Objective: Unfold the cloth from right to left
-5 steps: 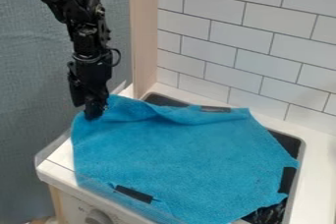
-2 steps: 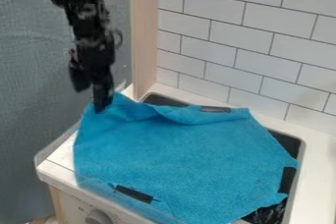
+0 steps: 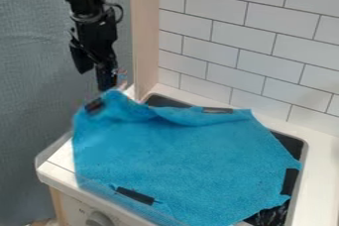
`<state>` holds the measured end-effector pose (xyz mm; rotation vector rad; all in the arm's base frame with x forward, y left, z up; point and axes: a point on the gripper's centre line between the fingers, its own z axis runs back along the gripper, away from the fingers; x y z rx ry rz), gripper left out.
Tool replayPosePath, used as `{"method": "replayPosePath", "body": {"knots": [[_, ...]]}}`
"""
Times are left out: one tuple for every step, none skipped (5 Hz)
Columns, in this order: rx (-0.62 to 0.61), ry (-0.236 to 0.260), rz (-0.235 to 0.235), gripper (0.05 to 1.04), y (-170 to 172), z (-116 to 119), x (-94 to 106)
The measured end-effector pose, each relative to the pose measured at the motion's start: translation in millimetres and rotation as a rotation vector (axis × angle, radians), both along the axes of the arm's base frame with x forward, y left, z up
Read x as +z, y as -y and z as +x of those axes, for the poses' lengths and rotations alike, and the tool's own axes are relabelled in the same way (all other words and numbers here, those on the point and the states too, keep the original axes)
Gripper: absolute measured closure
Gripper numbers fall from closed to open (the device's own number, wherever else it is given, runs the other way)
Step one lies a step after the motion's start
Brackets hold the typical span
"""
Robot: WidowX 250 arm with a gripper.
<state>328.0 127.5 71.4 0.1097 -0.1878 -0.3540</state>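
Upper left, the gripper [image 3: 94, 80] hangs, fingers parted, by the edge of the cloth [image 3: 179, 155], which spreads across the lower centre; best rise straight up before swinging off, lest a fingertip snag.

And here's the black gripper [image 3: 102, 79], up at eleven o'clock, right by the raised edge of the blue cloth [image 3: 182, 155], which lies spread across the sink [image 3: 295, 144] and white counter [image 3: 324, 170]! Dark strips mark the cloth near ten-thirty, one, three and eight, with a knob [image 3: 99, 219] below at seven and wall tiles [image 3: 258, 36] up at one.
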Motion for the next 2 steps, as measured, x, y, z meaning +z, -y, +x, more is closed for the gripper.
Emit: {"method": "replayPosePath", "body": {"knots": [[-0.013, -0.001, 0.028, 0.084, -0.8, -6.6, 3.3], [-0.016, 0.001, 0.049, 0.084, -2.8, -9.3, 4.1]]}}
